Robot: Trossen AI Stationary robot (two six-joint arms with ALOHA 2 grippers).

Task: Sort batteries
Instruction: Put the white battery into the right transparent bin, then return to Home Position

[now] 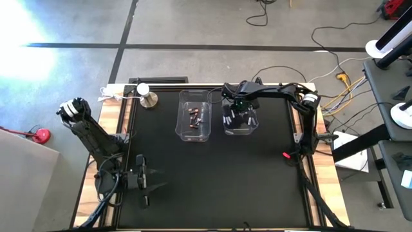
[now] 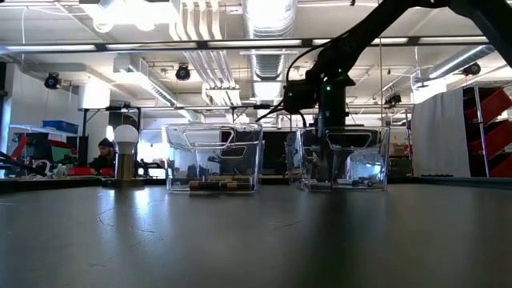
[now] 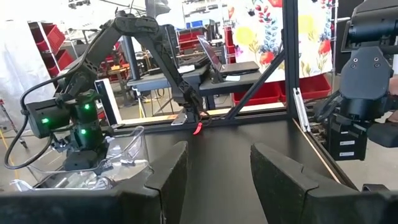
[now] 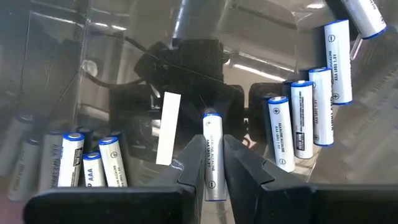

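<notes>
While the right pincer dips into the right-hand bin, its fingers pinch a white battery mid-body; it's light, rigid, probably slick. Left pincer, fingers apart, waits well away from that bin.

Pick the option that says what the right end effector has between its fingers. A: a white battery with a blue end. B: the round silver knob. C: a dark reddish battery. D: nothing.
A: in the right wrist view the right end effector is shut on a white battery with a blue end, inside the clear bin of like cells.
</notes>
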